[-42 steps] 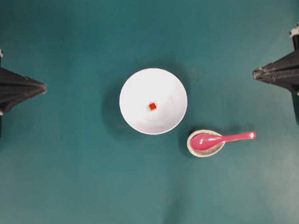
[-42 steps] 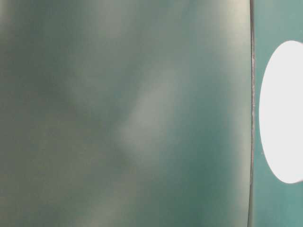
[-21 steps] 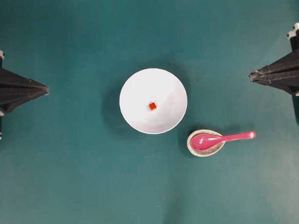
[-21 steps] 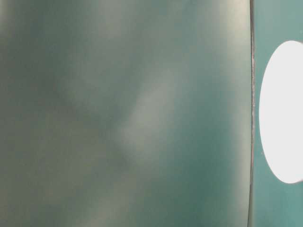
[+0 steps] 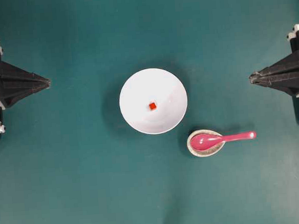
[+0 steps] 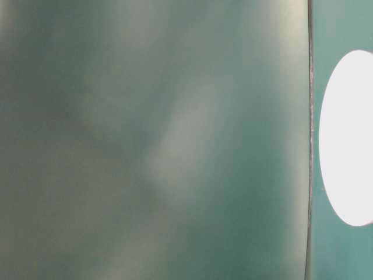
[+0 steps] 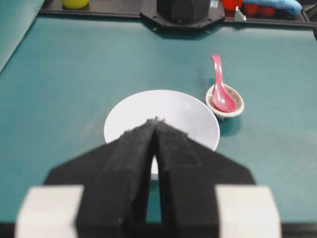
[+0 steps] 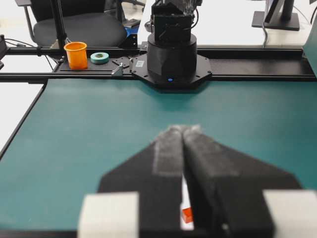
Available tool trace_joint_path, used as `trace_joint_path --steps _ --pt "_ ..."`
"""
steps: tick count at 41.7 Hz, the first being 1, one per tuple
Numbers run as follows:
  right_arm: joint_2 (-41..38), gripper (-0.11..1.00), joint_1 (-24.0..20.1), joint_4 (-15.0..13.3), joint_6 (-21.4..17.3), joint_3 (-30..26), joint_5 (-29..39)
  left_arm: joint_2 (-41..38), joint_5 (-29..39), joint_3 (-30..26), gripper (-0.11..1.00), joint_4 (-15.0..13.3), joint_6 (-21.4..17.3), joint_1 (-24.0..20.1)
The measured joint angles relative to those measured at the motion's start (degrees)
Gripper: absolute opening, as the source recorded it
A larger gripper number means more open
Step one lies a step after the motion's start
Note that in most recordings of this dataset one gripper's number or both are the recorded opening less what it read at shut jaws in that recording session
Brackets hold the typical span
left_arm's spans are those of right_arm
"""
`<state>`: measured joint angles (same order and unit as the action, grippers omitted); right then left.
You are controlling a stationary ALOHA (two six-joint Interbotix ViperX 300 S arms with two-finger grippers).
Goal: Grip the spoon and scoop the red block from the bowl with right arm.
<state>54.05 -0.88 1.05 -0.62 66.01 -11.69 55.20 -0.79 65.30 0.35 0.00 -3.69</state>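
Observation:
The white bowl sits mid-table with the tiny red block inside it. The magenta spoon lies with its scoop in a small speckled oval dish, handle pointing right. My left gripper is shut and empty at the left edge. My right gripper is shut and empty at the right edge, above and right of the spoon. In the left wrist view the shut gripper fronts the bowl and spoon. In the right wrist view the block shows through the gap behind the shut gripper.
The teal mat covers the table. The table-level view shows a blurred teal surface and the bowl's white side. An arm base, an orange cup and a tape roll stand at the far edge.
My left gripper has shifted slightly up and to the right along the left edge. My right gripper moved slightly at first, then held still. Bowl, block and spoon are unmoved.

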Motion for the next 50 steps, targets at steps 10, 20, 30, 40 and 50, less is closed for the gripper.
trace_joint_path --steps 10,20,30,40,50 --pt "-0.09 0.47 -0.18 1.32 0.00 0.00 0.00 0.00 0.35 0.09 0.00 0.00 0.00 -0.09" --pt "-3.16 0.53 -0.26 1.85 -0.09 0.44 -0.09 0.00 0.53 0.09 0.00 0.09 -0.09 0.00" --pt "-8.44 0.53 -2.29 3.16 -0.18 6.42 -8.70 0.00 0.53 0.09 0.00 0.35 -0.79 0.00" --pt "-18.02 0.53 -8.35 8.88 -0.26 13.45 -27.16 0.00 0.44 0.09 0.00 0.35 -1.58 -0.09" --pt "-33.57 0.53 -16.70 14.59 -0.26 15.91 -41.40 0.00 0.53 0.00 0.00 0.35 -1.67 -0.09"
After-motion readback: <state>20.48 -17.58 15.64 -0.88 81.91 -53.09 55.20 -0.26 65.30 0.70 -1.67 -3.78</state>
